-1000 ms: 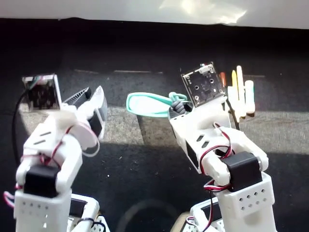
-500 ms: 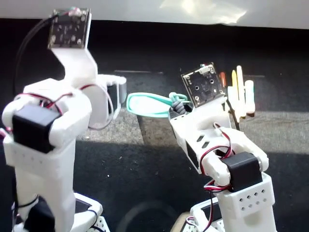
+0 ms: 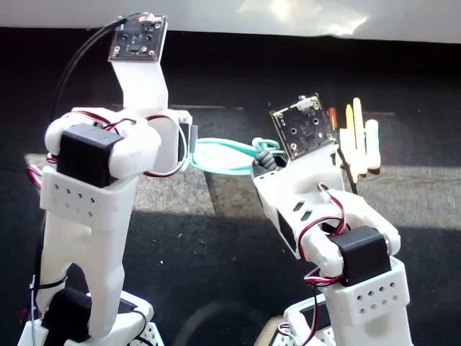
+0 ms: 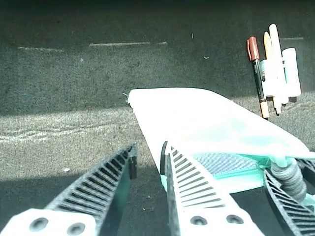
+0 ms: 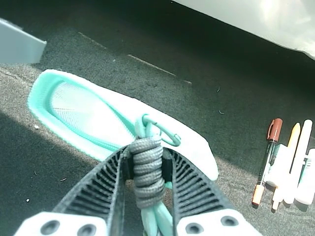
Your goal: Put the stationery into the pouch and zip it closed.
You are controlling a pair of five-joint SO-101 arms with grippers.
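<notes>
Although the mint-green mesh fabric pouch (image 3: 223, 155) is held by its cord, nothing of the task looks finished. The row of slim plastic pens and markers (image 4: 275, 73), brown, orange and white, lies on the dark carpet-like mat (image 4: 74, 88) outside the pouch. The pouch's teal-rimmed mouth appears to gape, unzipped. By my reading, loading every piece and drawing the zip shut are both left to do.

The right gripper (image 5: 146, 158) has its ribbed black jaws nearly closed, pinching the grey knotted cord (image 5: 146, 172) tied to the pouch's teal ring. From those jaws the pouch stretches ahead and away, flat on the mat, with its open end farthest from them. The pens lie well off to one side of these jaws, apart from the pouch.

The left gripper (image 4: 149, 150) has its jaws a modest way apart with nothing between them. One finger overlaps the pouch's long edge, toward the end away from the cord. The gap between the jaws sits over bare mat just beside that edge. Whether the finger touches the fabric cannot be told. The pens lie well beyond these jaws, past the pouch.
</notes>
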